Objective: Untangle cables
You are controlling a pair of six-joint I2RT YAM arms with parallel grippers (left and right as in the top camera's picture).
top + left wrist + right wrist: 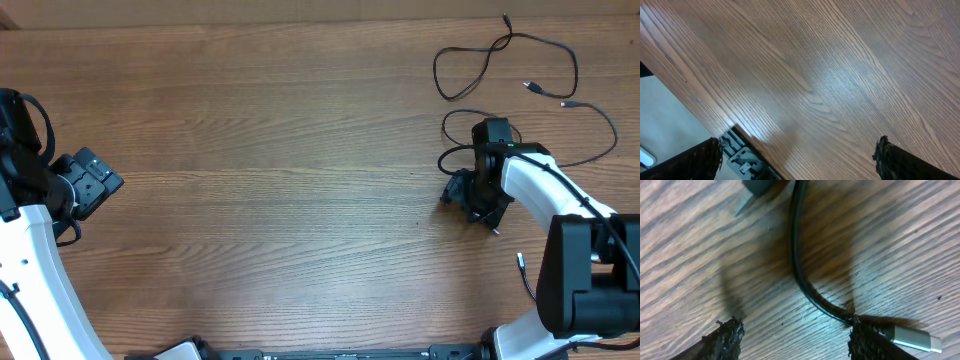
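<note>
A wooden table [280, 150] was seen from above, with one robot arm at each side. Thin black cables [508, 38] lay in loose, overlapping loops at the far right corner, and small pale plug ends showed among them. One strand curled down from those loops to the right gripper [470, 195], which was held low over the wood just below them.

In the right wrist camera, the right gripper [792, 332] had its jaws apart, with bare wood showing between them. A single black cable [795, 255] ran from the top of that view down through the gap, then bent toward the right-hand fingertip [875, 340] and met its inner edge. The other fingertip [725, 337] was well clear of the cable. A silvery metal plug [912, 339] showed at the lower right, on the outer side of the right-hand fingertip. The jaws were not clamped on the cable. A dark, blurred shape at the top edge of that view could not be made out.

The left gripper [95, 180] was at the far left of the table, well apart from the cables. Its wrist camera showed its jaws spread wide over bare wood near the table's edge, holding nothing.
</note>
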